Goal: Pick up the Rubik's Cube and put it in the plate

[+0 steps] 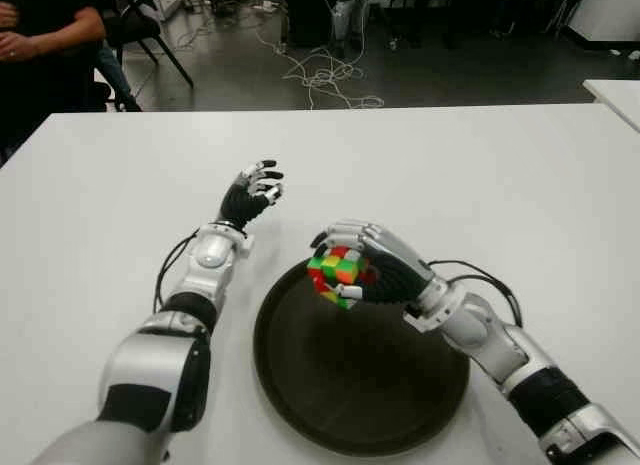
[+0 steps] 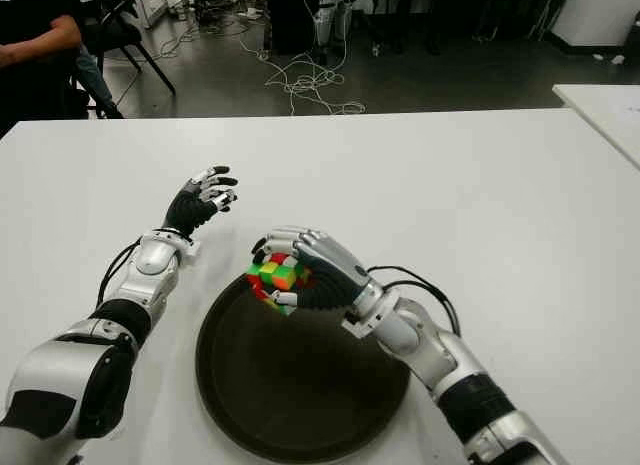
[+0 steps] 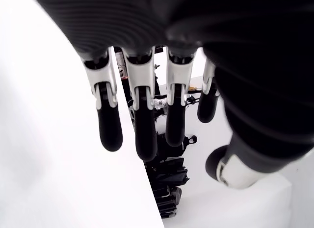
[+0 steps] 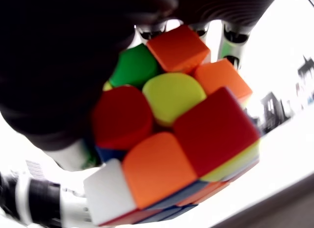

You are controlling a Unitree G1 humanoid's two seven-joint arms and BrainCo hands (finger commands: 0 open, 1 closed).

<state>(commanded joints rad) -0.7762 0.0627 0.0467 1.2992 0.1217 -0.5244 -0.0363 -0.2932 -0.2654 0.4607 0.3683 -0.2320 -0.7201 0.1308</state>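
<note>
The right hand [image 1: 375,265] has its fingers [image 1: 335,233] wrapped round the cube [image 1: 336,274] — held over the plate's [image 1: 300,405] far-left rim, the middle lying nearer. The left hand [image 1: 252,193] hovers beside over the surface [image 1: 480,175], fingers relaxed — empty.

Right hand [image 1: 365,268] sits just right of center frame, arm running in from the lower right corner, fingers [image 1: 340,232] curled tight around a load, while the left hand [image 1: 252,194] sits up at center-left, forearm stretched out from the lower left, fingers loosely open and holding nothing.
</note>
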